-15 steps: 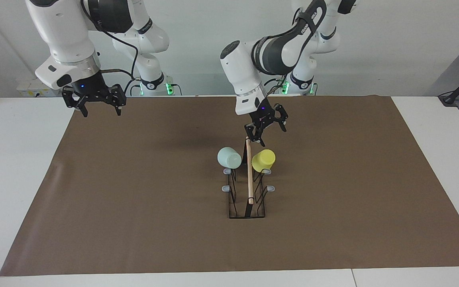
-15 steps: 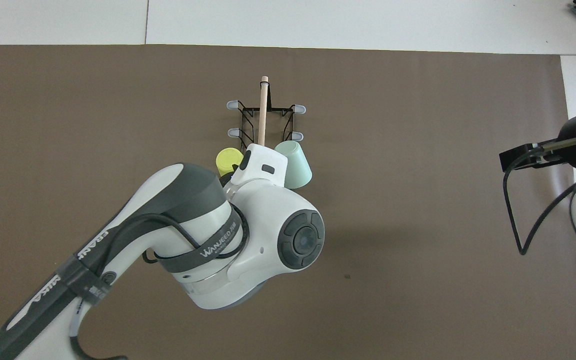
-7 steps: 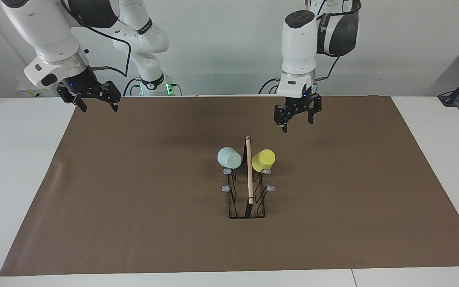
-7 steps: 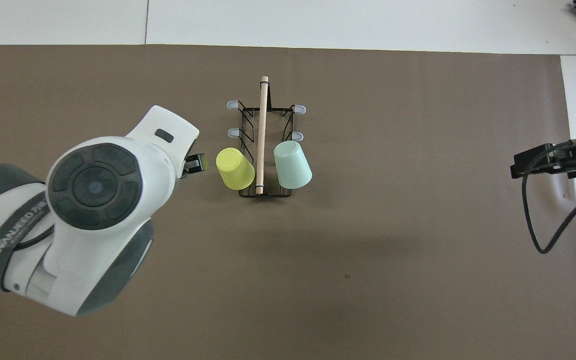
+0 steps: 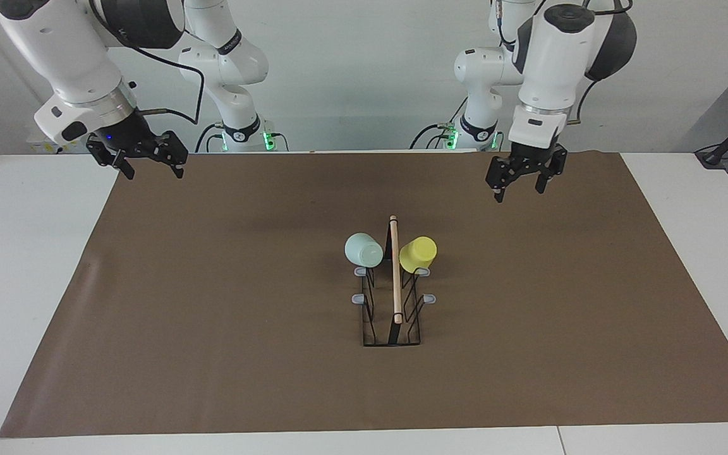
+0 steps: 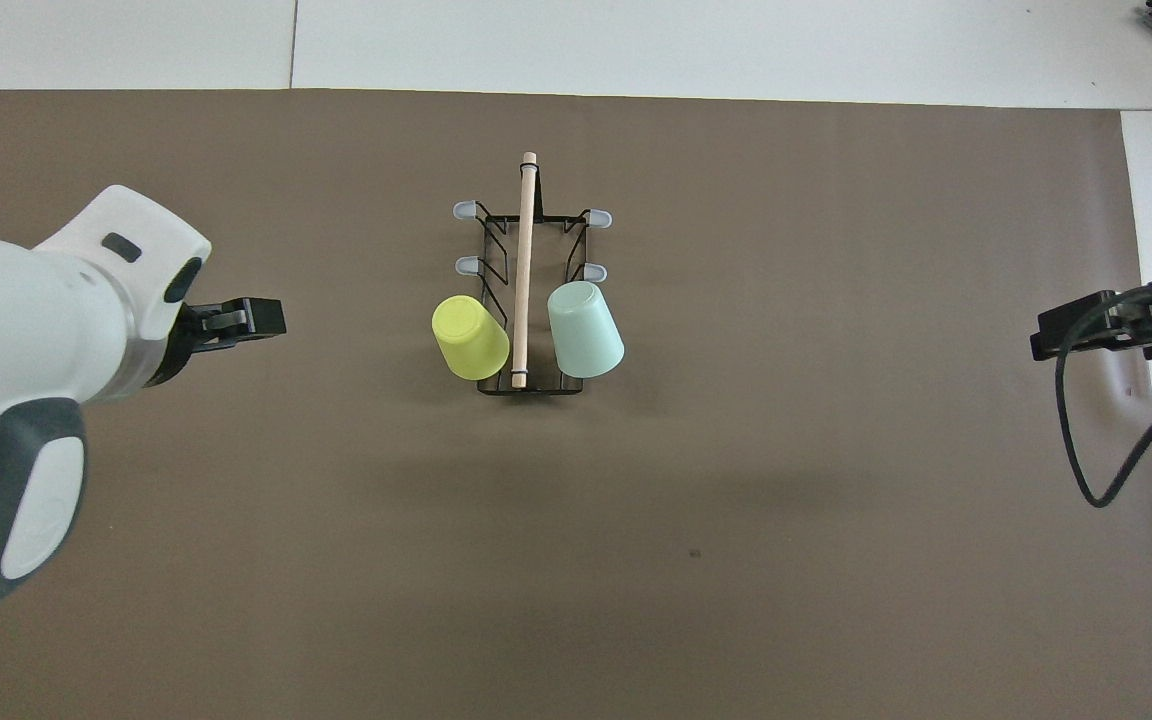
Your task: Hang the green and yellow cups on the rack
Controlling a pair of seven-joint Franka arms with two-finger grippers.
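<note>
The black wire rack [image 5: 392,316] [image 6: 526,290] with a wooden rod along its top stands mid-mat. The mint green cup [image 5: 364,249] [image 6: 585,329] hangs on the prong nearest the robots on the right arm's side. The yellow cup [image 5: 418,254] [image 6: 470,337] hangs on the matching prong on the left arm's side. My left gripper [image 5: 519,193] [image 6: 254,322] is open and holds nothing, raised over the mat toward the left arm's end, well apart from the rack. My right gripper [image 5: 153,174] [image 6: 1061,335] hangs open over the mat's edge at the right arm's end.
A brown mat [image 5: 212,316] covers most of the white table [image 5: 23,253]. Grey-tipped prongs [image 5: 357,298] stick out of the rack on both sides, farther from the robots than the cups. A cable [image 6: 1086,450] loops below the right wrist.
The left gripper has lifted off from over the rack's near end and swung toward the left arm's end of the table. The right gripper drew back slightly outward. Both cups stayed put.
</note>
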